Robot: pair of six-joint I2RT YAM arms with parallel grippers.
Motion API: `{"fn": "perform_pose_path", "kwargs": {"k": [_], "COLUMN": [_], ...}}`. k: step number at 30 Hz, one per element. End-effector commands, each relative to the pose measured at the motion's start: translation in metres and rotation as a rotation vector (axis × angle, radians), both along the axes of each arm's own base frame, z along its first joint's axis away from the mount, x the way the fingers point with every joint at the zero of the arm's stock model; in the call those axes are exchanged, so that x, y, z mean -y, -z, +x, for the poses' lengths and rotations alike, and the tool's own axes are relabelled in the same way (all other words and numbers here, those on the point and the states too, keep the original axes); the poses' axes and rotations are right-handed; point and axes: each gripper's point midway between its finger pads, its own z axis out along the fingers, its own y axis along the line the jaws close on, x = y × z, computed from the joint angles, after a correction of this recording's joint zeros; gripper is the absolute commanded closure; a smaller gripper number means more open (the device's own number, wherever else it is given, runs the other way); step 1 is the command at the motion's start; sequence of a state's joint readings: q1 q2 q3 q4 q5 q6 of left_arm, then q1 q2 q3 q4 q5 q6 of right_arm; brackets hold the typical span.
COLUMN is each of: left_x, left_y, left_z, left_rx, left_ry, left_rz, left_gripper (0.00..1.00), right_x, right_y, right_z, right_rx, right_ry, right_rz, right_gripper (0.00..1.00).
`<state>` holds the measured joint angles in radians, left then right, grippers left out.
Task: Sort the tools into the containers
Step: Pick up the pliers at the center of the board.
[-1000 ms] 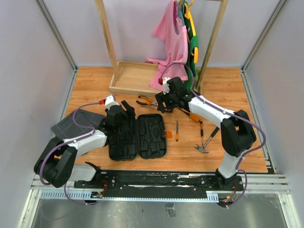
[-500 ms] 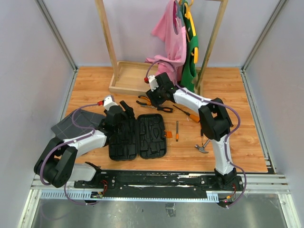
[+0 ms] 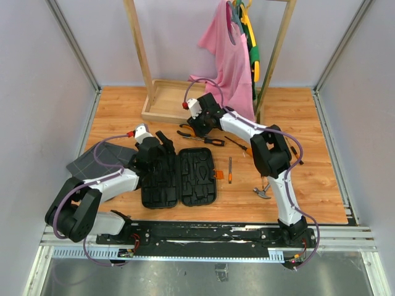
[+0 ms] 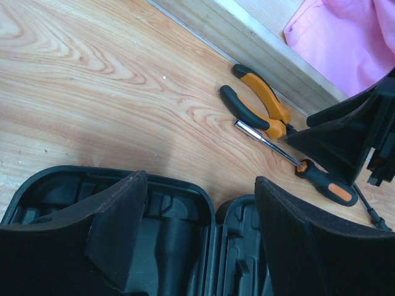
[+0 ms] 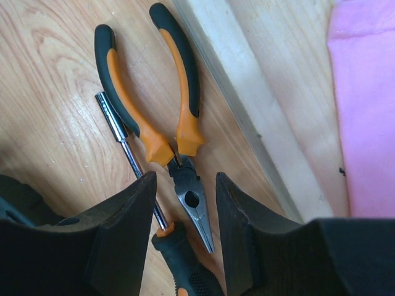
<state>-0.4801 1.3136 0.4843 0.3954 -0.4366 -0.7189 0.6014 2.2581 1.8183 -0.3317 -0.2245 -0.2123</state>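
Right gripper [image 5: 185, 180] straddles pliers [image 5: 159, 145] (jaws parted); case [image 3: 179, 179] open.

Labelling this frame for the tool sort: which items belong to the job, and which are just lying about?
Job: pliers, long screwdriver, small screwdriver, hammer, tool case.
Lying about: wooden tray, pink garment, grid mat.
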Motion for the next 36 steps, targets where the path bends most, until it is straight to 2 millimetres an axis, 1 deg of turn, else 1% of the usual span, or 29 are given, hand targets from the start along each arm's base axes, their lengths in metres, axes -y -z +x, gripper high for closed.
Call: {"fn": "perform_pose_path", "kwargs": {"k": [1,6,11,13,16,19,24,26,32,36], "left_x": [-0.004,-0.002,-0.002,-0.002,-0.003,-0.003,-0.004,-0.006,-0.007,-0.007], "left_y": [-0.011,-0.010,-0.009,-0.008,-0.009,-0.009,-0.010,-0.012,-0.012,-0.011], "left_z": [0.010,0.010,0.011,0.012,0.012,0.012,0.012,0.012,0.012,0.013], "left_rx": [0.033,0.025,0.023,0.019,0.019,0.020,0.019,0.024,0.025,0.020], "left_ry": [-0.030,-0.025,-0.023,-0.024,-0.028,-0.027,-0.027,-0.031,-0.037,-0.031], "left_rz": [0.001,0.007,0.007,0.010,0.013,0.012,0.015,0.018,0.018,0.017], "left_gripper": [0.25,0.25,0.25,0.25,0.25,0.25,0.25,0.25,0.25,0.25], "right_x": [-0.004,-0.001,0.001,0.003,0.003,0.006,0.004,0.004,0.001,0.006], "right_y": [0.016,0.032,0.043,0.046,0.049,0.048,0.030,0.021,-0.009,-0.017], "right_z": [-0.008,-0.009,-0.013,-0.017,-0.024,-0.026,-0.023,-0.020,-0.014,-0.018], "right_rx": [-0.048,-0.077,-0.106,-0.126,-0.149,-0.144,-0.095,-0.069,0.005,0.030], "right_ry": [-0.057,-0.065,-0.088,-0.105,-0.143,-0.163,-0.207,-0.216,-0.235,-0.259], "right_rz": [-0.040,-0.068,-0.098,-0.103,-0.111,-0.122,-0.115,-0.114,-0.093,-0.108], "right_gripper": [0.55,0.56,0.59,0.64,0.74,0.81,0.92,0.98,0.99,1.00]}}
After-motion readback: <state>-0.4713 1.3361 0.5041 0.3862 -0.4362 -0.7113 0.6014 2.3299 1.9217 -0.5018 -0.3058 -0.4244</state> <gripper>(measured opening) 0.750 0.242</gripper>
